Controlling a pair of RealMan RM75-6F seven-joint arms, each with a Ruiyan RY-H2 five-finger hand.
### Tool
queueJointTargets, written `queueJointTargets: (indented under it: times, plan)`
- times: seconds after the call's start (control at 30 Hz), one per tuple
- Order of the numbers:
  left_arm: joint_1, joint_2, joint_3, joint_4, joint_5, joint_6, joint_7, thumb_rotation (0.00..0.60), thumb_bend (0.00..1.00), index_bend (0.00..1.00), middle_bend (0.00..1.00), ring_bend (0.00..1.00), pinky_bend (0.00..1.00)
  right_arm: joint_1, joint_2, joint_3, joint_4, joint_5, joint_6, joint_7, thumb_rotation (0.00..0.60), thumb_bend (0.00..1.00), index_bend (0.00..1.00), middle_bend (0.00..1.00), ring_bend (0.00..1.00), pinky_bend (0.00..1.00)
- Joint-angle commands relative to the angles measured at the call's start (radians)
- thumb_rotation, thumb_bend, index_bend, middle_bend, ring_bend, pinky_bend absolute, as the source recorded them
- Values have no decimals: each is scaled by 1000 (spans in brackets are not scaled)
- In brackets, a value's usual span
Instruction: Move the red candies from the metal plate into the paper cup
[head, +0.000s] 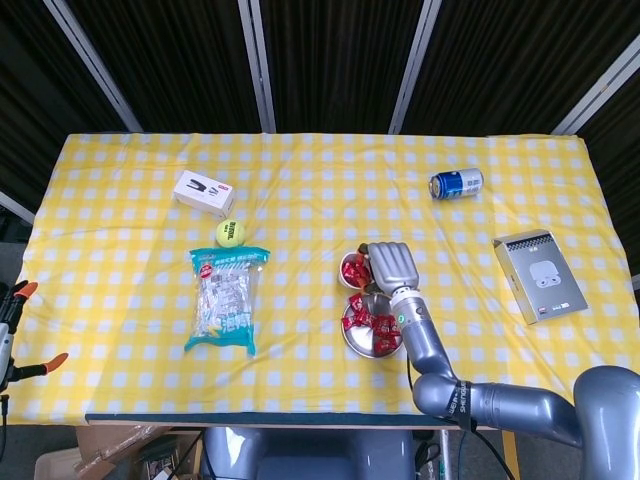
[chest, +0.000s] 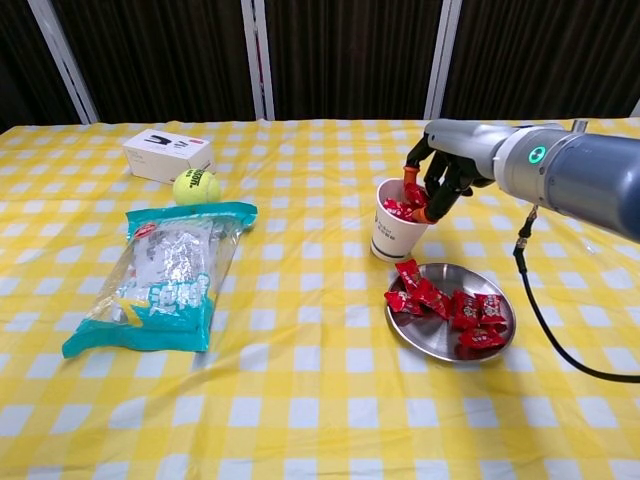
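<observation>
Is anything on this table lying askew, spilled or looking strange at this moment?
The blue can lies on its side near the far edge instead of standing. The paper cup leans a little while the right hand pushes red candies into its mouth. Nothing looks spilled; the remaining candies lie inside the metal plate.

red candies (chest: 447, 306) lie heaped on the round metal plate (chest: 432, 338) near the surface's front edge; the white paper cup (chest: 396, 232) leans a little just behind, candies inside.
</observation>
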Motion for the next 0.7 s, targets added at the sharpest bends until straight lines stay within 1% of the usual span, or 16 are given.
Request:
queueJointTargets:
  times: [0.03,0.3,0.47,0.6,0.7]
  plan:
    - [0,0,0,0,1,1,0,600,10,0,0,0,0,-1,2,-1,-11,-9,8,4,600,310,422,728,809,999]
    - [1,0,1,2,5,3,-4,600,10,0,0,0,0,-5,17,2,-61,-33,38,8,600,310,403,728,809,999]
    - [2,-1,0,4,7,7,-4,600,9,0,0,0,0,-16,41,8,-129,-88,78,24,600,309,403,728,809,999]
    - [4,-2,2,6,16,14,-6,600,9,0,0,0,0,-64,107,-27,-249,-153,136,27,600,310,401,728,808,999]
    - [5,-2,3,7,18,15,-9,600,9,0,0,0,0,-85,131,-53,-281,-168,148,26,600,309,381,728,802,999]
